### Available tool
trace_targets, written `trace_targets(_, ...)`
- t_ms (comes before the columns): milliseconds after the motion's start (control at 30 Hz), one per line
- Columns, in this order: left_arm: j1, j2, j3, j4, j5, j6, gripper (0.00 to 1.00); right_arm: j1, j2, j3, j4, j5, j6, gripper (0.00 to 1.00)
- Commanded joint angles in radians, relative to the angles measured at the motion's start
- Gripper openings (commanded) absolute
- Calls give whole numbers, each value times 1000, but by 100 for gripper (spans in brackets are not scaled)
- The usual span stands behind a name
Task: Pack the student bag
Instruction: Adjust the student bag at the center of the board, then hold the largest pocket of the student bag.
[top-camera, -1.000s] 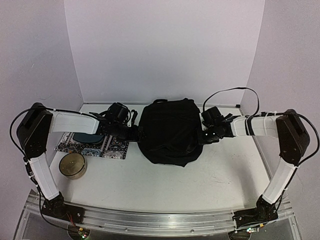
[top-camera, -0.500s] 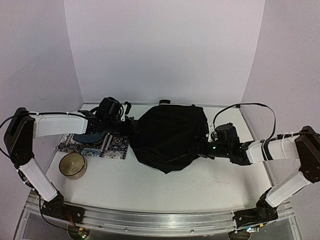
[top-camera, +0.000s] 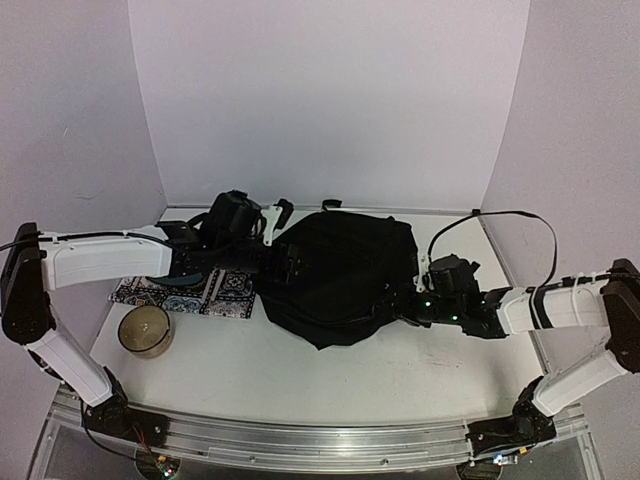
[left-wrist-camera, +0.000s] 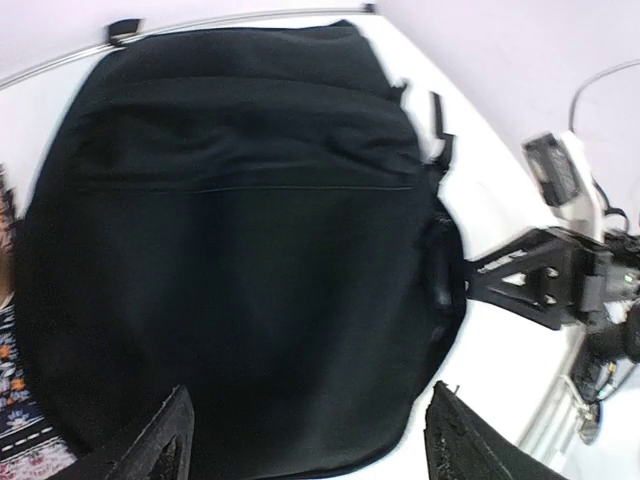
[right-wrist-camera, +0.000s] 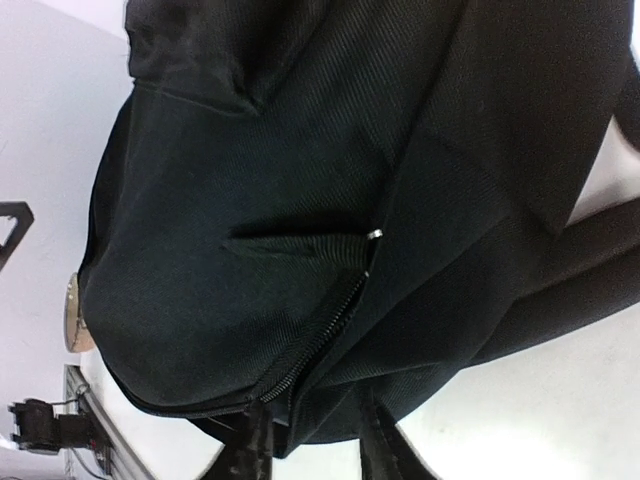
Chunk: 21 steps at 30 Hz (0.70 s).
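Observation:
The student bag (top-camera: 340, 270), a large soft black backpack, lies flat in the middle of the table. It fills the left wrist view (left-wrist-camera: 250, 200) and the right wrist view (right-wrist-camera: 300, 150). My left gripper (top-camera: 286, 262) hovers over the bag's left part, its jaws wide open (left-wrist-camera: 315, 445) and the bag's lower edge below them. My right gripper (top-camera: 400, 303) is at the bag's near right edge. Its jaws (right-wrist-camera: 312, 450) stand a little apart, with a fold of bag fabric beside the zipper (right-wrist-camera: 315, 345) between them.
A patterned cloth mat (top-camera: 190, 292) lies left of the bag with a dark teal object (top-camera: 185, 272) on it. A round bowl (top-camera: 146, 330) sits near the front left. White walls close the back and both sides.
The bag has been dragged toward the near right and turned. My right arm has pulled back and its jaws have parted. My left gripper has moved right, over the bag.

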Motion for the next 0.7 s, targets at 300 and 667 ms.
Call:
trace_targets(300, -60, 147, 198, 31, 119, 27, 71, -131, -33, 113, -110, 3, -4, 64)
trace_targets(667, -91, 255, 295, 34, 168, 51, 61, -157, 136, 150, 21, -82, 98, 61)
